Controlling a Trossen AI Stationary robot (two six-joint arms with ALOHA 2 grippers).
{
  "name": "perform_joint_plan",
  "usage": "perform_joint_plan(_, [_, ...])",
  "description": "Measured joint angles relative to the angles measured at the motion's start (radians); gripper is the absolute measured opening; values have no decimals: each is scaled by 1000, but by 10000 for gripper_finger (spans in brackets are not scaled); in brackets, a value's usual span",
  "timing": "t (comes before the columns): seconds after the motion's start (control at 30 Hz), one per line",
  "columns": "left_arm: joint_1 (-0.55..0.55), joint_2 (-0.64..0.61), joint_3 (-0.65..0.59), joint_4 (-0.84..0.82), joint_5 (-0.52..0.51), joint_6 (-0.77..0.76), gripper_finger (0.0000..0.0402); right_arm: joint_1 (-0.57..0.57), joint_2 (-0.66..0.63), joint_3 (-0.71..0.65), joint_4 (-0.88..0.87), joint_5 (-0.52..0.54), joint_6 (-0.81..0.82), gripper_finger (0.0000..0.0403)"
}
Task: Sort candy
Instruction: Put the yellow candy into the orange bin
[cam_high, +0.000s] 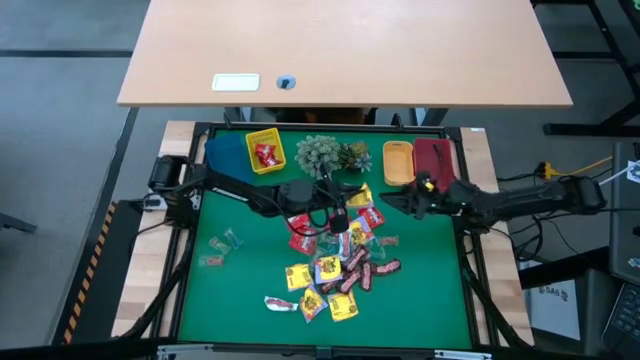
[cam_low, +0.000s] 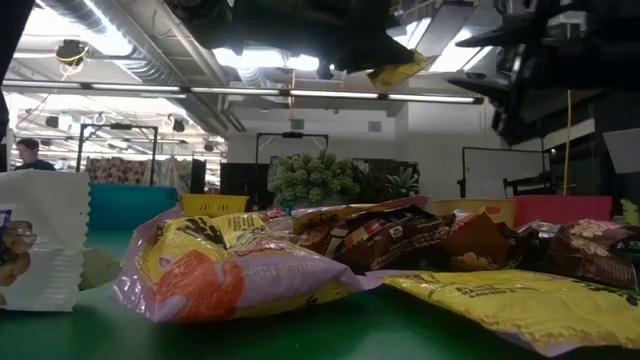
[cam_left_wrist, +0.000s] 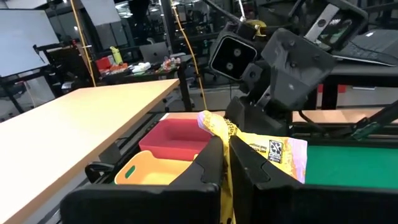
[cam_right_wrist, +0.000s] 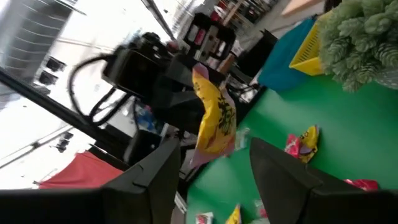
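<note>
Left gripper (cam_left_wrist: 225, 163) is clamped on a yellow square candy packet (cam_left_wrist: 261, 148), thin crinkly foil/plastic w/ a pale edge. It's pinched by one rim, so the rest flops out past the fingers. In the high view the left gripper (cam_high: 340, 222) sits just above the heap, approx table centre. The packet hangs in the air, off the mat.

Right gripper (cam_right_wrist: 214, 163) has its fingers apart, nothing between them. It faces the held packet (cam_right_wrist: 214, 118) from the 3 o'clock side of the table, near the orange plastic bin (cam_high: 398, 162) and red plastic bin (cam_high: 432, 158) at approx 1 o'clock.

The rest of the candy pile (cam_high: 335, 270), mixed yellow, red and dark bars, lies on the green felt mat (cam_high: 430, 290) from centre toward 6 o'clock. A few clear-wrapped sweets (cam_high: 220, 248) lie apart at 9 o'clock. The yellow plastic bin (cam_high: 265, 150) at 11 o'clock already holds red pieces.

Handling, my guess: very light, soft, no stiffness, and slick film that may slide out of a shallow pinch. Best hold is the crimped seam or a corner, gripped deep. Contents are prob crushable, so go easy on squeeze.
</note>
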Motion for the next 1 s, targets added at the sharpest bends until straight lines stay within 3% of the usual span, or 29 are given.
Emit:
perform_joint_plan(0.37, [-1,0,0,-26,0,0,0,0,289,162,-8,-78,-7,185])
perform_joint_plan(0.8, [-1,-1,0,-72,-2,0,0,0,309,183,-57,-95,-26,13])
perform_joint_plan(1.0, [-2,0,0,-73,-1,0,0,0,308,183,-78,-87,-34,17])
